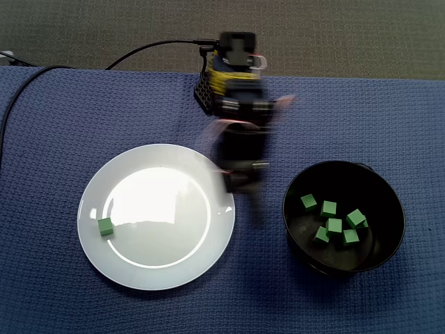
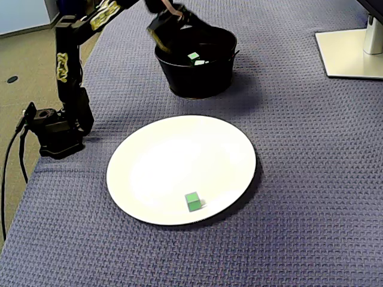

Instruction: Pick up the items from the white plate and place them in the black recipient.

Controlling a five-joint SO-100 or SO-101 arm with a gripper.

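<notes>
Lying alone near the left rim of the white plate (image 1: 160, 261) in a fixed view, one green cube (image 1: 106, 226) is well apart from six more green cubes (image 1: 334, 225) inside the black bowl (image 1: 379, 182). The arm (image 1: 240, 139) reaches over the blue-clothed tabletop (image 1: 55, 139) between plate and bowl. It is blurred, and its jaws are partly open.
</notes>
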